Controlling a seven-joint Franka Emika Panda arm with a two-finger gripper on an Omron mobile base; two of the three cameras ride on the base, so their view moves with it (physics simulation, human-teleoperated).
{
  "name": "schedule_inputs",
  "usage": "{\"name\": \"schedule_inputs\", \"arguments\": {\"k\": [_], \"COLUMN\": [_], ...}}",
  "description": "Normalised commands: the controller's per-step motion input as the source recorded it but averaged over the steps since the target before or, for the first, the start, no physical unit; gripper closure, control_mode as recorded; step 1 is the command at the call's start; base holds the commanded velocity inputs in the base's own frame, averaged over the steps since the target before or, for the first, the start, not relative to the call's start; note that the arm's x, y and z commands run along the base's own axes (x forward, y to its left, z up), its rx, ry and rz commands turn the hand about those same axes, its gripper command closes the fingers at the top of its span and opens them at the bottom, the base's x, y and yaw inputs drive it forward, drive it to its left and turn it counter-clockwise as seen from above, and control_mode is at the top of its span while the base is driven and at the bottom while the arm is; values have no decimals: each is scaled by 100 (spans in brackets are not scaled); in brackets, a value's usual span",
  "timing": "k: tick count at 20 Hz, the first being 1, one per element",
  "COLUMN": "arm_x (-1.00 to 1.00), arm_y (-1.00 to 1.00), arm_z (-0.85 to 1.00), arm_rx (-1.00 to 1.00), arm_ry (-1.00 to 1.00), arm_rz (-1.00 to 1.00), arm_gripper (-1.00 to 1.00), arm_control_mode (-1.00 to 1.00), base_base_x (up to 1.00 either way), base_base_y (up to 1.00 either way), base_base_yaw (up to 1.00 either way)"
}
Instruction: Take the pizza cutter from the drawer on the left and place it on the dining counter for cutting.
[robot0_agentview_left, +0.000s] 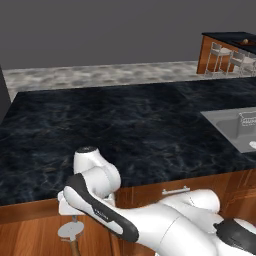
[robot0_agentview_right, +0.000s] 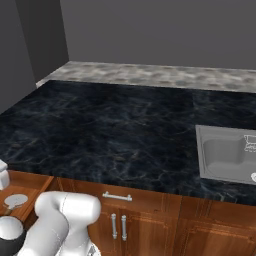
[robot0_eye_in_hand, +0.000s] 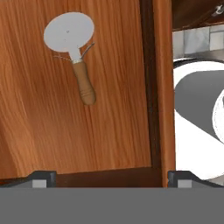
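Pizza cutter (robot0_eye_in_hand: 74, 57) lies flat in open drawer (robot0_eye_in_hand: 109, 131); fingers (robot0_eye_in_hand: 43, 177) released above. Best descend straight, centre on brown handle, then clench.

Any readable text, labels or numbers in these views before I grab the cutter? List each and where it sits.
None can be read.
Small pale marks on the arm's dark band in the left base view: too small and blurred to read.
The pizza cutter, drawer and counter carry no writing.

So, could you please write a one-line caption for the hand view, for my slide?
Pizza cutter lying flat on the wooden floor of the open drawer, seen from above the gripper.
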Motion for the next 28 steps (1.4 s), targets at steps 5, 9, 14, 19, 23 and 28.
{"name": "schedule_inputs", "arguments": {"k": [5,9,14,19,23,28], "arm_x": [5,0,0,0,0,1], "arm_y": [40,8,0,0,0,0], "arm_z": [-46,-38,-36,-53,-48,-29], "arm_rx": [-13,-8,-4,0,0,0], "arm_ry": [7,0,-6,-14,-18,-6], "arm_rz": [0,2,2,1,0,0], "arm_gripper": [-100,-100,-100,-100,-100,-100], "arm_control_mode": [-100,-100,-100,-100,-100,-100], "base_base_x": [0,0,0,0,0,0], "base_base_y": [0,0,0,0,0,0], "base_base_yaw": [0,0,0,0,0,0]}}
